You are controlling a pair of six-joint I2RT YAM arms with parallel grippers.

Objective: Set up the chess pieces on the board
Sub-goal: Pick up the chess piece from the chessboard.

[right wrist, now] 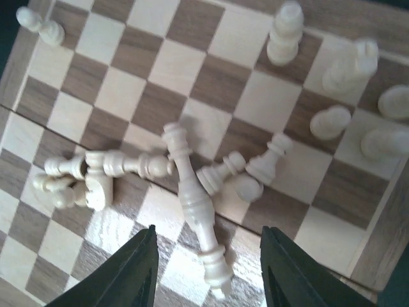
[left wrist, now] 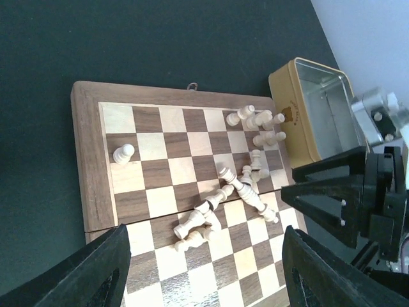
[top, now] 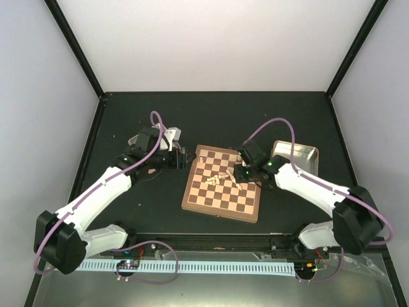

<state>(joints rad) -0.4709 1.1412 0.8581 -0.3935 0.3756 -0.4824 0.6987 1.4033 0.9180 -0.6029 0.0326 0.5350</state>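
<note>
The board lies between my arms. Several pale chess pieces lie toppled in a heap at its middle. In the left wrist view the heap crosses the board's centre seam, one pawn stands alone and several pieces stand in the far corner. My right gripper is open just above the board, its jaws either side of a long fallen piece, not touching it. My left gripper is open and empty, well above the board's left edge.
An open metal tin sits just right of the board; in the left wrist view the tin shows beyond the right gripper. A pale object sits behind the left arm. Black table with raised walls.
</note>
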